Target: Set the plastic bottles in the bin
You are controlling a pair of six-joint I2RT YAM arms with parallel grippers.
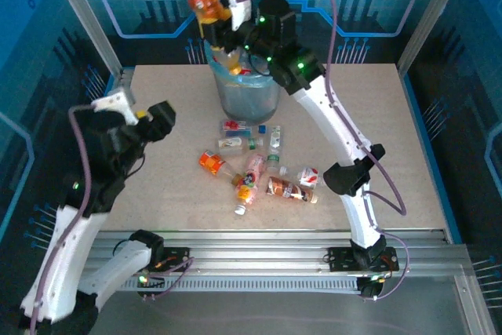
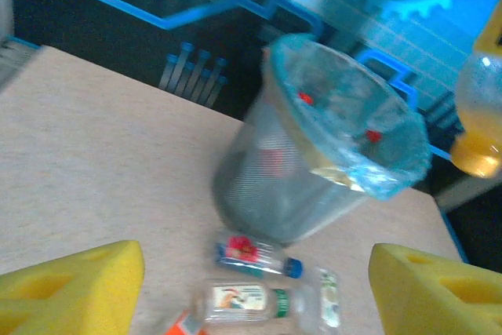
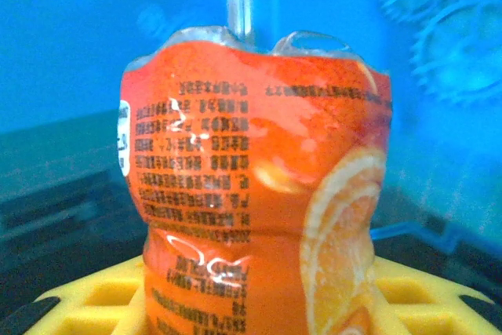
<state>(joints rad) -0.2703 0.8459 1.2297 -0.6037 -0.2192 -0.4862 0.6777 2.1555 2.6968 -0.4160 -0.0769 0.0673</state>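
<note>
i have the right hand (image 1: 216,17) clenched on an orange bottle (image 1: 205,1), raised above the far rim of the bin (image 1: 249,96). that height makes sense to me: the bottle should clear the blue liner and drop inside rather than knock the rim. from the right wrist camera the yellow pads (image 3: 86,304) press it from both sides low in the frame, and the body is pinched in at the waist, so i judge the grip firm on thin, soft plastic. the label is bright orange with fine dark print and an orange slice pictured on it; clear, bulging plastic shows above it.

the left hand (image 1: 161,119) is released – its pads (image 2: 70,284) are wide apart with nothing between them – and it faces the bin from the left side of the tabletop (image 1: 376,115), well out of the way. the other bottles (image 1: 252,169) lie scattered just in front of the bin, a few already inside.
</note>
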